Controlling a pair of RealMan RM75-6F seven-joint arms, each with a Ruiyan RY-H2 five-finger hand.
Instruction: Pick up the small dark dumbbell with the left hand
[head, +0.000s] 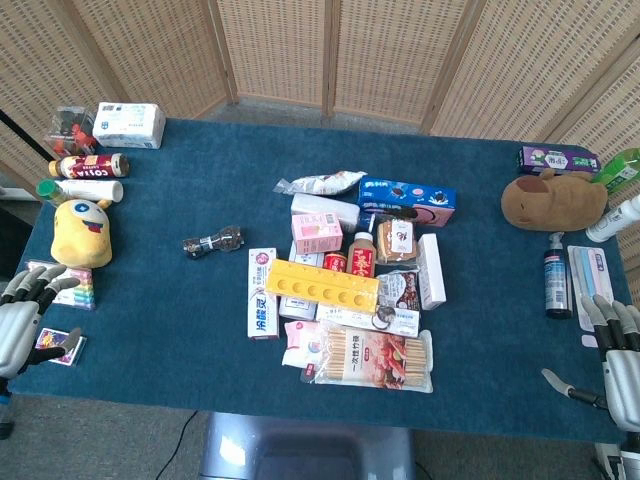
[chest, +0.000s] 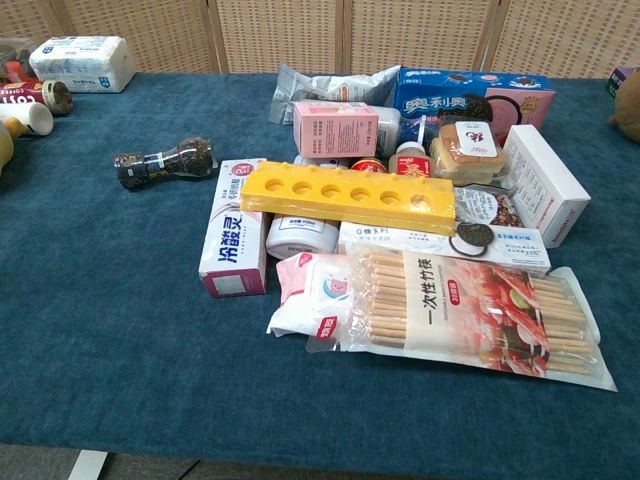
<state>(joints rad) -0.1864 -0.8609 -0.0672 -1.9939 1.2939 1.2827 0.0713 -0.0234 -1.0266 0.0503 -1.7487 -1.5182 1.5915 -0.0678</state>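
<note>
The small dark dumbbell (head: 213, 241) lies on its side on the blue cloth, left of the central pile; the chest view shows the dumbbell (chest: 165, 161) at upper left, speckled and glossy. My left hand (head: 22, 318) hovers at the table's near left corner, fingers spread and holding nothing, well to the left of and nearer than the dumbbell. My right hand (head: 615, 355) stays at the near right edge, fingers apart and empty. Neither hand shows in the chest view.
A yellow plush (head: 82, 231), marker set (head: 62, 285) and small card (head: 57, 345) lie between my left hand and the dumbbell. A white toothpaste box (head: 262, 293) and yellow tray (head: 321, 285) sit just right of it. Bottles (head: 85, 177) lie at far left.
</note>
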